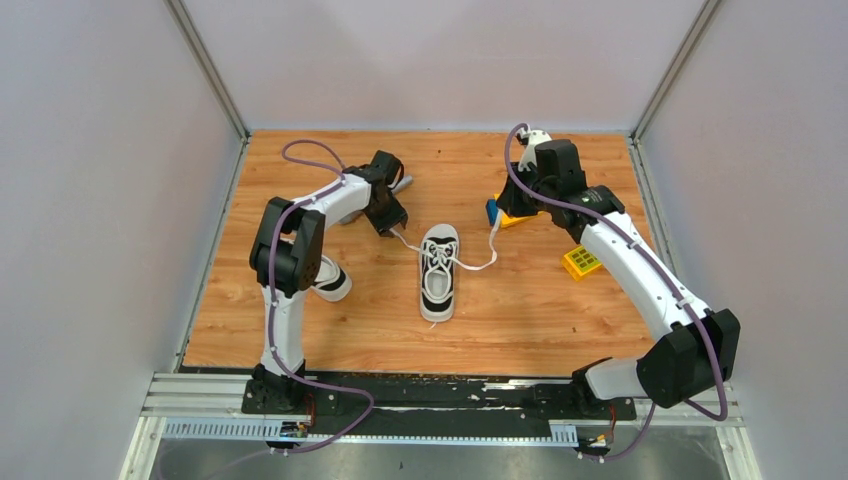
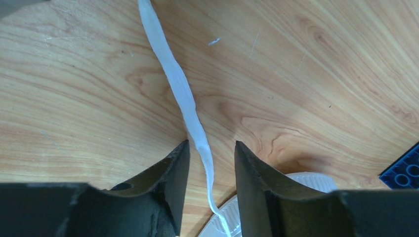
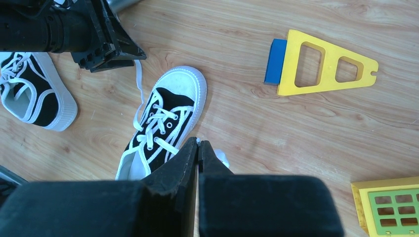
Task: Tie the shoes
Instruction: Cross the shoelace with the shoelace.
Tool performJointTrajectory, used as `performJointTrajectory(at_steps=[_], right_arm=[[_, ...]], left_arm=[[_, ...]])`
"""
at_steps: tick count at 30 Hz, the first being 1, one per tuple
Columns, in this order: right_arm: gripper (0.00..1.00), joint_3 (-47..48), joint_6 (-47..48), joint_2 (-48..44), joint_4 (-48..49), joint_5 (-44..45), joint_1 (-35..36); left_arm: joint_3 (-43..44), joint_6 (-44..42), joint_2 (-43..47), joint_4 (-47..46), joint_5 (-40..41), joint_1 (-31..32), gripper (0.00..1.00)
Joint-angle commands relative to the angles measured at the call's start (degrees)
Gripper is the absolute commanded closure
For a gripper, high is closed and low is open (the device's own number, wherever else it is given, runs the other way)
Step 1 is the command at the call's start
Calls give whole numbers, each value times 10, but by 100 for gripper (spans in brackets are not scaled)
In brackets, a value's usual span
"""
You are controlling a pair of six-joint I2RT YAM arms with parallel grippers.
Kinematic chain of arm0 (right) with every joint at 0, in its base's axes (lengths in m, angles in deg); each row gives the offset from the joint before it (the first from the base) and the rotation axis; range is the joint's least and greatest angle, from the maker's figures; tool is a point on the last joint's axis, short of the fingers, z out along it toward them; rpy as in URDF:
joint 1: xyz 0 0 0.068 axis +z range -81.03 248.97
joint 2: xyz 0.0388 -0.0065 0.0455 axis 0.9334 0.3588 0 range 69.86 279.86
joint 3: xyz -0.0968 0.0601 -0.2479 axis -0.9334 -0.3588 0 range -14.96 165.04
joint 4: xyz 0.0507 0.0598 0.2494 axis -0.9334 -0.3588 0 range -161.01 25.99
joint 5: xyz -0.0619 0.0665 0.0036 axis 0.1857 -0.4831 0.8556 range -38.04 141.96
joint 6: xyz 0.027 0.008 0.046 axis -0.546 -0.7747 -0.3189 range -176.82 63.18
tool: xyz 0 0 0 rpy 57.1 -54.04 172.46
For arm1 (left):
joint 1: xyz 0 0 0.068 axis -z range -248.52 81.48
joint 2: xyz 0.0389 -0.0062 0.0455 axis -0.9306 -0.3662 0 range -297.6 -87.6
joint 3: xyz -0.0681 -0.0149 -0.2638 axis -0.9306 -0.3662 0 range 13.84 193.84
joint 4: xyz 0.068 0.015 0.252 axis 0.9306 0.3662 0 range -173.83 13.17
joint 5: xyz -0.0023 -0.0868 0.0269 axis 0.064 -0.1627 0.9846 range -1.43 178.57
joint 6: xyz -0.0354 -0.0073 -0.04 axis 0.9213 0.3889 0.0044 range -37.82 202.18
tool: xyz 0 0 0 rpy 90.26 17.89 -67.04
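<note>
Surface [image 1: 300, 340]: we see bare wood carrying both shoes and a few toy pieces.
Second shoe [image 3: 34, 94]: it lies at the near left, beside the left arm and well apart from the work, so we judge it is waiting its turn.
Centre shoe [image 1: 439, 280]: it sits mid-surface between the arms with its toe pointing away. Either arm can reach one side of the lacing, which shows no knot yet.
Window tile [image 1: 581, 262]: yellow and green, it lies to the right, clear of the laces.
Left lace [image 2: 178, 84]: it is drawn out flat to the far left of the toe and runs between the left jaws.
Left end effector [image 2: 211, 145]: the jaws stand partly apart, straddling the lace without pinching it. We judge this to be either a release or a regrasp.
Right lace [image 1: 480, 266]: it is pulled out to the right and rises to the right arm, which keeps the two ends separated.
Right end effector [image 3: 198, 144]: the jaws are fully closed, and a white strip shows at the tips. We read this as a pinch on the right lace.
Yellow frame [image 3: 326, 64] with blue block [image 3: 274, 60]: these lie farthest away, beneath the right wrist, and play no part in the task.
</note>
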Motion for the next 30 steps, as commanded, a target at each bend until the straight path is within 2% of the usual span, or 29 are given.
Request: performJointTrajectory(at_steps=[1, 7, 9, 14, 18, 22, 25, 28, 30], right_arm=[[100, 8, -5, -5, 12, -14, -3], [100, 18, 1, 1, 12, -11, -4], [100, 21, 4, 1, 12, -11, -6], [100, 21, 41, -8, 22, -18, -10], [100, 15, 97, -19, 47, -71, -19], [100, 38, 120, -10, 73, -149, -22], [100, 65, 121, 11, 90, -213, -21], [100, 95, 136, 39, 94, -290, -21], [100, 109, 144, 55, 94, -331, -21]], left_arm=[[-18, 7, -41, 13, 2, 10, 57], [1, -58, -55, -13, 12, 8, 84], [4, -109, -41, -51, -25, 8, 99], [8, -247, 8, -140, -104, 8, 100], [-28, -340, 60, -201, -196, 7, 100], [-75, -439, 111, -259, -317, 3, 100], [-115, -519, 154, -310, -492, -4, 100], [-159, -550, 181, -344, -548, -5, 100], [-157, -574, 181, -321, -576, -5, 100]])
